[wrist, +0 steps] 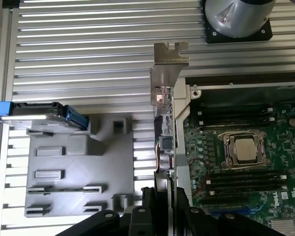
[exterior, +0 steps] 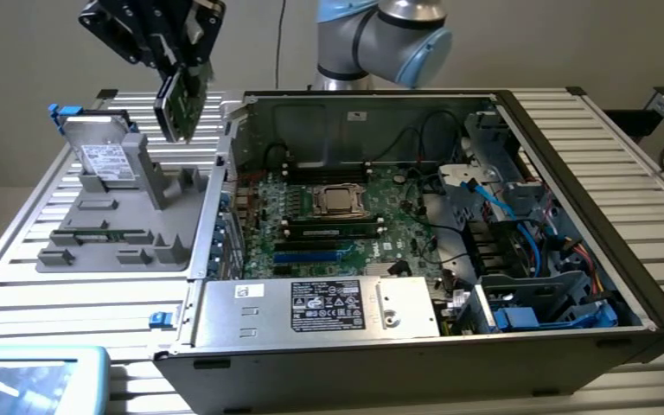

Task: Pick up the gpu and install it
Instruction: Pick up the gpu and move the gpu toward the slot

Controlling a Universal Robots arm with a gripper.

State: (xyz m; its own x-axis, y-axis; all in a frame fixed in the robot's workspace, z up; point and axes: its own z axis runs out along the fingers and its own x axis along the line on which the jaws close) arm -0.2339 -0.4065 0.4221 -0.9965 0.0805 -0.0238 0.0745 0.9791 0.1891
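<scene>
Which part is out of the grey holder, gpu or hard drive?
The gpu: it hangs clamped in the pincer above the grey holder. The hard drive, silver with a white label, stands in the holder.

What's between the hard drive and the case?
The grey tray; the claw holds the gpu above it. Exterior view.

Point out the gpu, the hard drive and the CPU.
gpu (exterior: 180, 108): exterior view, on the card's face, held up in the air.
hard drive (exterior: 106, 161): exterior view, on its white label.
CPU (exterior: 338, 200): exterior view, on its silver lid.
</scene>
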